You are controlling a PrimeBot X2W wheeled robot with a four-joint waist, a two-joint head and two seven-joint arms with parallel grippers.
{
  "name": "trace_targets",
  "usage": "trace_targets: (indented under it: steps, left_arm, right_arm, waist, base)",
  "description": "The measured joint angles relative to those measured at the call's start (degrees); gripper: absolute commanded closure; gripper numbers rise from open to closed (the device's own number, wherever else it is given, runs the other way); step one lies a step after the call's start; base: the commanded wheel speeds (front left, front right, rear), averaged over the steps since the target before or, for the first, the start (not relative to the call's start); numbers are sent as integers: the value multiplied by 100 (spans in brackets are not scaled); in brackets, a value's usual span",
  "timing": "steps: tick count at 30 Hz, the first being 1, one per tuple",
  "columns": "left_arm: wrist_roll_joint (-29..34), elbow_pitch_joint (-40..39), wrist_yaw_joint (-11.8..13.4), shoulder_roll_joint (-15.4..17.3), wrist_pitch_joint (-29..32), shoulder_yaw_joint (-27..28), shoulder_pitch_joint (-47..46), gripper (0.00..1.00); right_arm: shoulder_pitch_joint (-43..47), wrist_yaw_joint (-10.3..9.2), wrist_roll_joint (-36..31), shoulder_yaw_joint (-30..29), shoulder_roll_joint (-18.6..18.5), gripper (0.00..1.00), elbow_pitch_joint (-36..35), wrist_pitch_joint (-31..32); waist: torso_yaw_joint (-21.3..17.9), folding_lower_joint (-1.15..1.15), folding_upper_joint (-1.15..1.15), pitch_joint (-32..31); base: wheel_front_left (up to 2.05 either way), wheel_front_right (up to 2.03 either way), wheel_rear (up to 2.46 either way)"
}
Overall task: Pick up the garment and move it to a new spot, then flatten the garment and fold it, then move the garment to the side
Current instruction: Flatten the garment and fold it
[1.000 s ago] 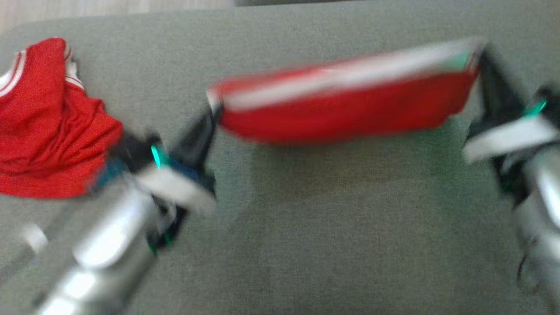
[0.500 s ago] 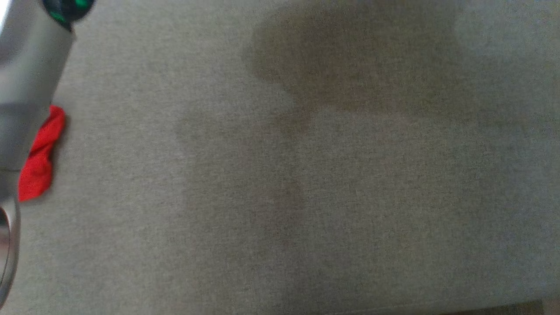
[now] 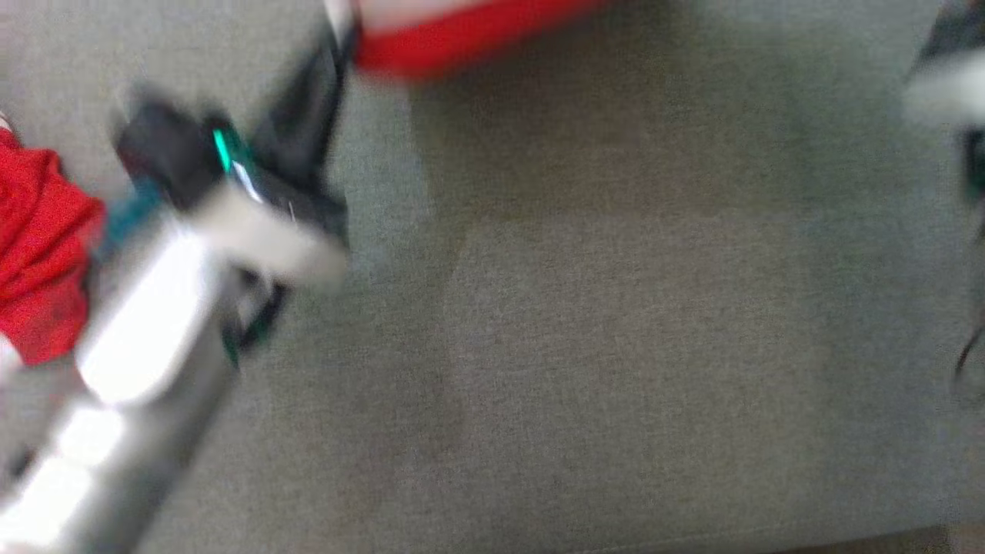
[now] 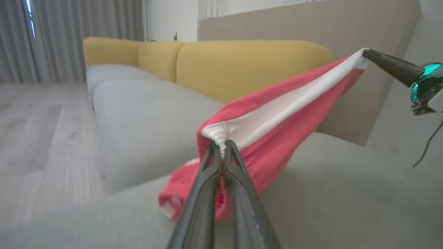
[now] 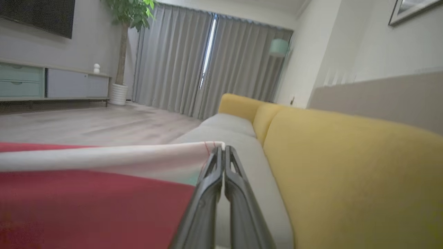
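Observation:
The garment is red with a white side stripe and hangs stretched in the air between my two grippers, above the grey cushion. My left gripper is shut on one end of the stripe. It shows blurred in the head view, with the garment at the top edge. My right gripper is shut on the other end of the white band, and the garment spreads to its left. In the left wrist view the right gripper pinches the far corner.
A second red garment lies crumpled at the cushion's left edge beside my left arm. My right arm is at the far right. A yellow sofa backrest runs behind the seat. Wooden floor lies beyond.
The head camera has swung about, so the whole picture shifted. The garment stays stretched between both shut grippers, now at the view's top edge.

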Motion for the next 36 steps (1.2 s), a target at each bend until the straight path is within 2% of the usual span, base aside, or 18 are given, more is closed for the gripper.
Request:
trace_targets:
  steps: [5,8,13,21,24,29,36]
  left_arm:
    - [142,-279,0,-19,4,100,1891,100]
    - [388,-368,0,-58,5,194,2828,100]
    - [816,-524,27,-286,5,378,3838,100]
    - [878,-907,156,-421,5,542,5186,100]
    - [876,-1045,162,-423,5,537,5383,100]
    - [676,-1129,152,-560,182,491,5306,100]
    - [-114,-947,48,-875,757,357,4424,100]
  right_arm:
    - [2157,0,2,-180,478,100,-601,1]
    - [3212,0,33,-226,616,100,-855,46]
    - [4439,1,185,-508,721,100,-1536,247]
    - [6187,1,165,-1074,1018,100,-2856,728]
    - [6461,4,169,-1190,1027,100,-3139,926]
    - [6359,4,174,-1214,1004,100,-3196,1171]
    - [5253,4,209,-1001,802,100,-2533,1325]
  waist:
    - [-55,-2,0,-409]
    - [-109,-2,0,-693]
    - [-151,-2,0,-1176]
    - [-73,-2,0,-1799]
    - [-9,-2,1,-1953]
    - [133,-1,1,-2071]
    - [336,1,0,-1799]
  base:
    - [0,0,0]
    - [0,0,0]
    - [0,0,0]
    - [0,0,0]
    - [0,0,0]
    - [0,0,0]
    - [0,0,0]
